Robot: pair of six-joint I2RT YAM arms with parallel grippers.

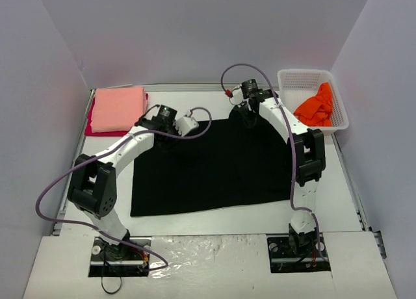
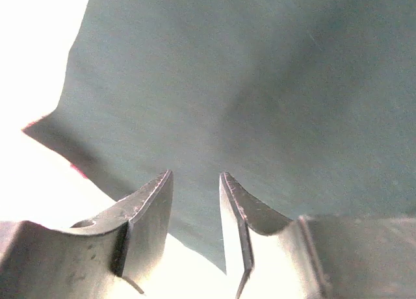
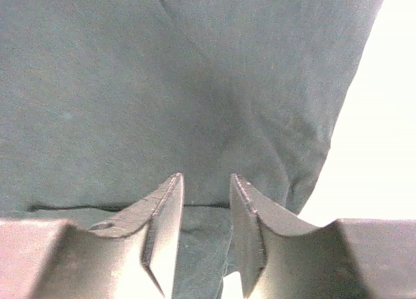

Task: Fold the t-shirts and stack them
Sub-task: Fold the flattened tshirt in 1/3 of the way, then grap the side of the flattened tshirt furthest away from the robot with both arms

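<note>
A large black t-shirt (image 1: 214, 169) lies spread flat across the middle of the table. My left gripper (image 1: 170, 131) hangs over its far left corner, and my right gripper (image 1: 246, 119) over its far right corner. In the left wrist view the left gripper (image 2: 195, 175) stands open just above the black t-shirt (image 2: 260, 84), near its edge. In the right wrist view the right gripper (image 3: 205, 177) is open too, over a folded edge of the black t-shirt (image 3: 162, 84). A folded salmon-pink t-shirt (image 1: 118, 108) rests on a red t-shirt (image 1: 91, 127) at the far left. The orange t-shirt (image 1: 316, 106) lies crumpled in the basket.
A white mesh basket (image 1: 305, 72) stands at the far right corner. Grey walls close in the table on three sides. Purple cables loop from both arms.
</note>
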